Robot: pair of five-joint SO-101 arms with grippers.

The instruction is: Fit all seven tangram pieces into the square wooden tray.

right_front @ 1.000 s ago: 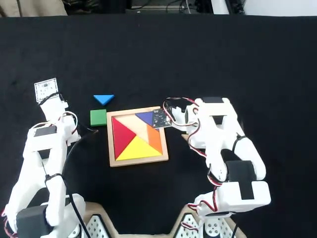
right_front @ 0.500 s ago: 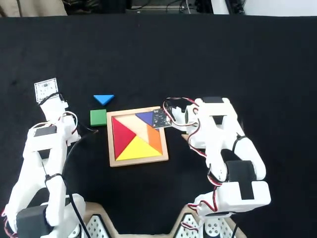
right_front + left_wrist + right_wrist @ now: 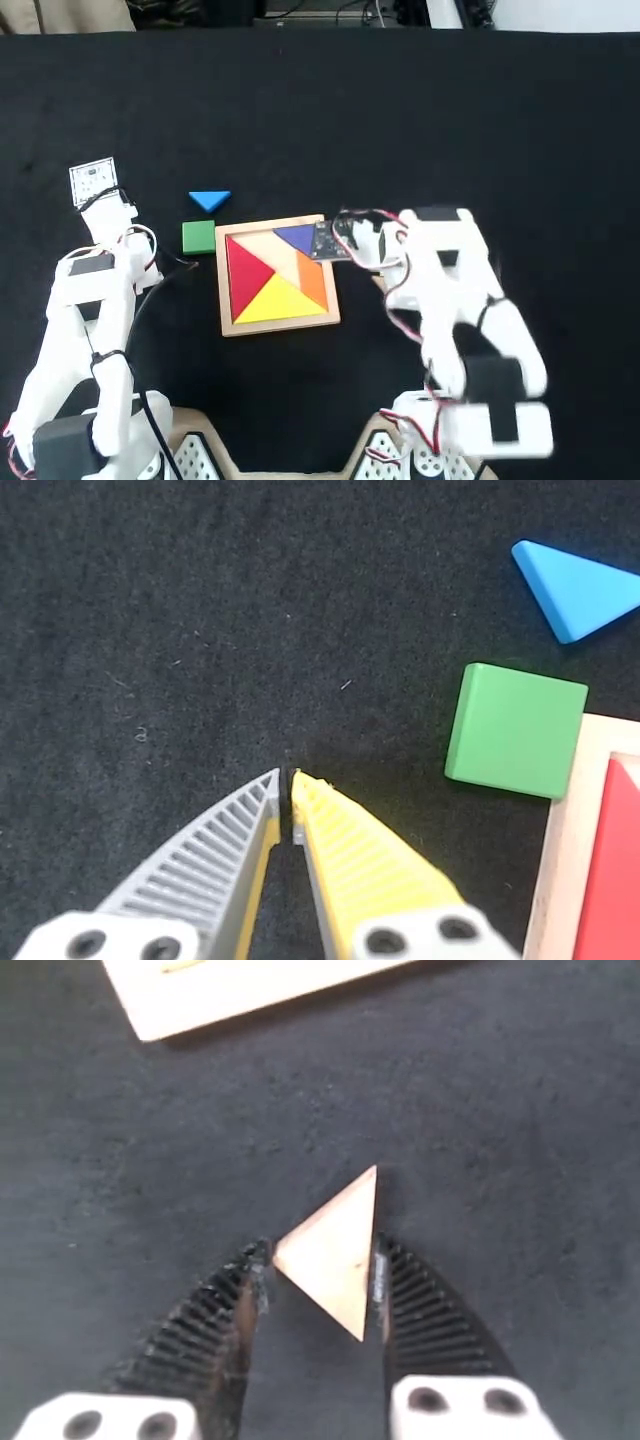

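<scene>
High view first: the square wooden tray (image 3: 228, 328) sits mid-table on the black cloth (image 3: 450, 120), between the two white arms. Inside it we've got a red triangle (image 3: 243, 280) against the left wall, a yellow triangle (image 3: 280, 298) along the near wall, an orange piece (image 3: 313, 283) on the right side and a dark blue triangle (image 3: 295, 236) up at the far edge. There's a pale patch between red and dark blue, and whether that's a piece or bare tray floor, I can't tell.

Outside the tray, a green square (image 3: 198, 237) lies just beside its far left corner, and a light blue triangle (image 3: 209, 200) sits a little beyond that, apart from it.

Over to the left wrist view: the left gripper (image 3: 288, 780) has its grey and yellow fingers pressed together at the tips, nothing between them, pointing down at bare cloth. The green square (image 3: 515, 730) is near it, right up against the tray rim (image 3: 560, 880), and the light blue triangle (image 3: 575, 575) lies farther off.

Right wrist view now: the right gripper (image 3: 318, 1250) has its black fingers (image 3: 420, 1310) closed in on a pale wooden triangle (image 3: 335, 1255), one corner against one finger, a flat edge against the other. That piece is over the cloth, outside the tray, whose corner (image 3: 230, 990) shows just ahead. Whether it's lifted or resting, I can't say.
</scene>
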